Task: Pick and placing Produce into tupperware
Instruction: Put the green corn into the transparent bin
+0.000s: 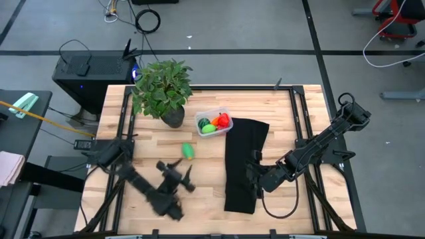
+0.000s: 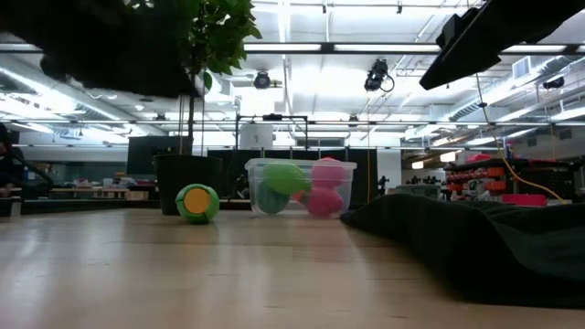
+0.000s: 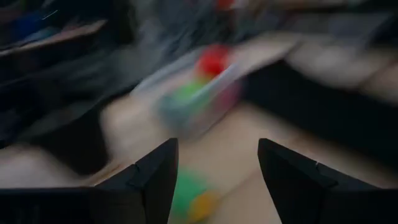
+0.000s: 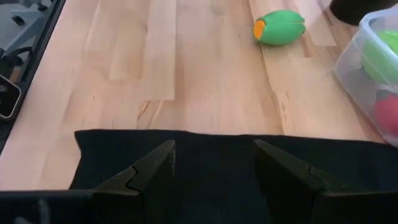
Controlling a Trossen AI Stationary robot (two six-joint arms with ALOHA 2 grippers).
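Observation:
A light green toy vegetable with an orange end [image 1: 188,151] [image 2: 197,203] [image 4: 280,27] lies on its side on the wooden table. The clear tupperware [image 1: 214,122] [image 2: 300,186] [image 4: 379,62] stands near the plant pot and holds green and red pieces. My left gripper [image 1: 185,174] [image 3: 217,149] is open, just on the near side of the loose green piece [image 3: 193,196], pointing toward it and the tub [image 3: 199,102]. My right gripper [image 1: 254,174] [image 4: 214,149] is open above the black cloth.
A black cloth [image 1: 242,162] [image 2: 475,239] [image 4: 205,162] lies right of centre, from the tub toward the near edge. A leafy potted plant [image 1: 161,89] in a dark pot [image 2: 187,183] stands at the far left, beside the tub. Bare wood lies between the arms.

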